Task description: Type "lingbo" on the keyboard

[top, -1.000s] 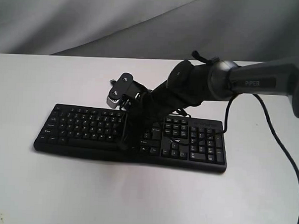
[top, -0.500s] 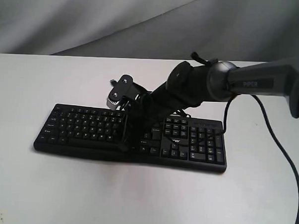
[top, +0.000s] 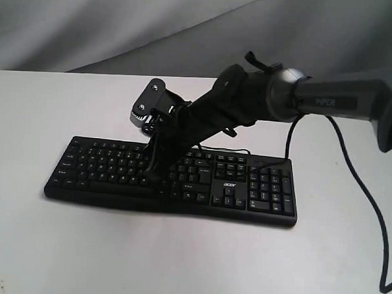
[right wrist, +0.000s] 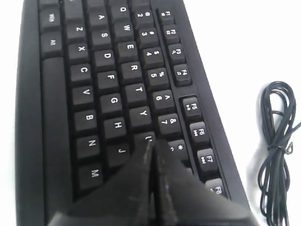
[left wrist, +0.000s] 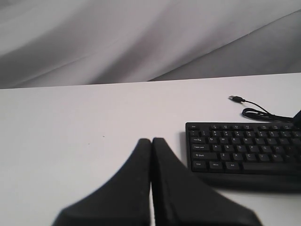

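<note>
On the white table point(top: 178, 250) the black keyboard point(top: 104, 166) lay flat, long side across the exterior view, number pad at the right end, white "acer" logo beside the arrow keys. Its thin black cable point(right wrist: 277, 141) was coiled on the table just behind the function-key row, with the USB plug point(left wrist: 235, 98) lying loose past the coil. Grey cloth point(top: 123, 26) hung behind the table.

Right gripper point(right wrist: 151, 143) reached in from the right and angled down onto the letter block. Its fingers were pressed together with nothing between them. Tips sat at the key next past Y in the top letter row, just above J. Whether they pressed the key could not be told.

Left gripper point(left wrist: 151, 141) was out of the exterior view. Its wrist view showed both fingers closed flat against each other, empty, above bare table near the keyboard's Ctrl/Shift end, not touching it.
</note>
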Tool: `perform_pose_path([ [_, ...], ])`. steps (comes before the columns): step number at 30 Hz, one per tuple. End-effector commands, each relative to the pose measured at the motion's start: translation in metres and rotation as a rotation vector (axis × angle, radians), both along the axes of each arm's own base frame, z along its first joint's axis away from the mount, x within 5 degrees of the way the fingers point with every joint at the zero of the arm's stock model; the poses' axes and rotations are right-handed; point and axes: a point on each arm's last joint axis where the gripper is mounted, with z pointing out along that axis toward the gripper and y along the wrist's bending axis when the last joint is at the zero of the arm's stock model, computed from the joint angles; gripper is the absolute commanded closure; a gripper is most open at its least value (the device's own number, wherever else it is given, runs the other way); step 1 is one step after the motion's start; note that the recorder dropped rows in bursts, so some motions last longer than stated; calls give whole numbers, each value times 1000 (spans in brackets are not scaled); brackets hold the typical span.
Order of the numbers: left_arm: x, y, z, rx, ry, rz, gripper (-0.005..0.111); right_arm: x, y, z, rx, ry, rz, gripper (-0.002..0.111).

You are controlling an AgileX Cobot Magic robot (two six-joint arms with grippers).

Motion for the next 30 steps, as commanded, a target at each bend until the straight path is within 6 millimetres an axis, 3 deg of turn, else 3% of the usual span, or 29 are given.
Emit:
perform_pose_path([
  [1, 0, 0, -1, -5, -6, 0, 106, 1, 2, -8, -7, 24, 6, 108],
  [30, 0, 0, -1, -5, -6, 0, 106, 5, 1, -9, 4, 8, -25, 108],
])
